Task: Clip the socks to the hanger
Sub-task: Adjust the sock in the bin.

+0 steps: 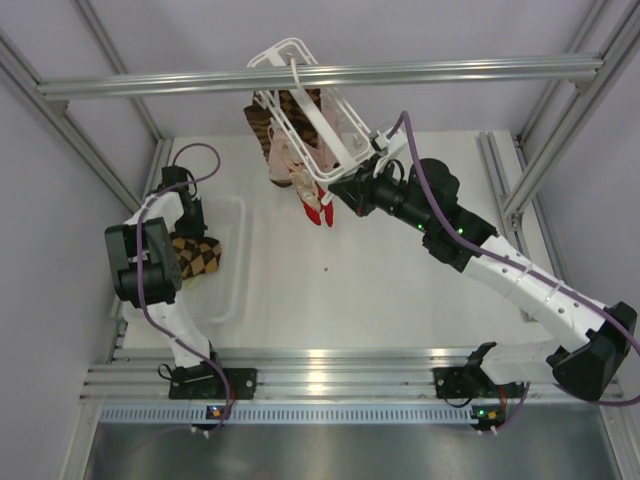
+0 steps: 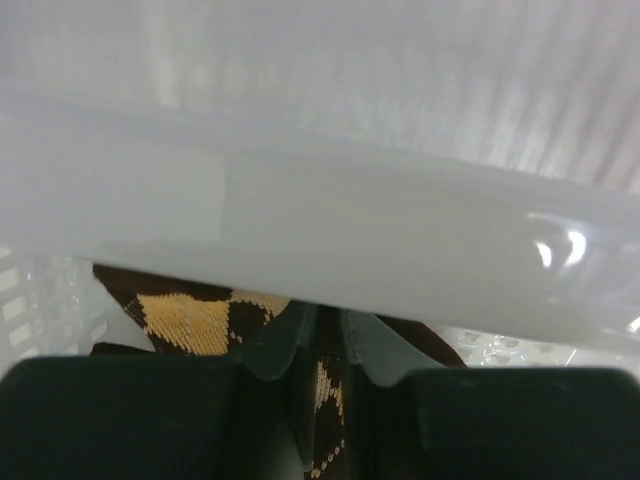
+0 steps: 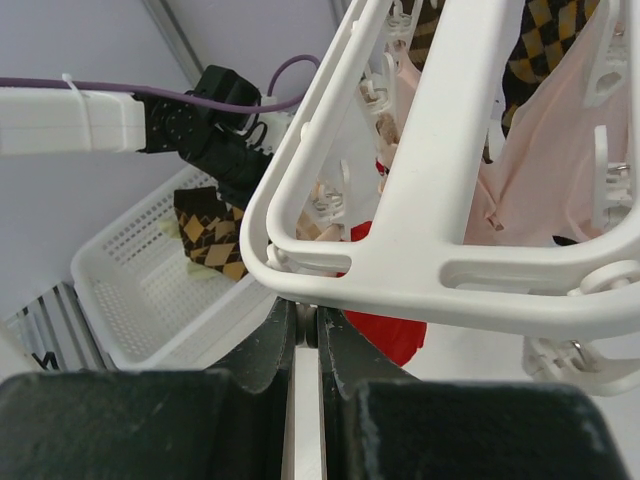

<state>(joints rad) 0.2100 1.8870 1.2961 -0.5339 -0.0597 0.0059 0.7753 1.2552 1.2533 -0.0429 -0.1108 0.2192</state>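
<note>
Here, the left hand (image 2: 320,345), nearly closed, pinches a diamond-check sock (image 2: 185,320) inside the white basket (image 3: 130,300); the right hand (image 3: 305,325), closed tight, grips the hanger (image 3: 440,150) by its near rim.

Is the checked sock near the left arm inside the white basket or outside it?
Inside. The right wrist view shows the checked sock within the white basket, walls around it, with the left gripper closed on it.
</note>
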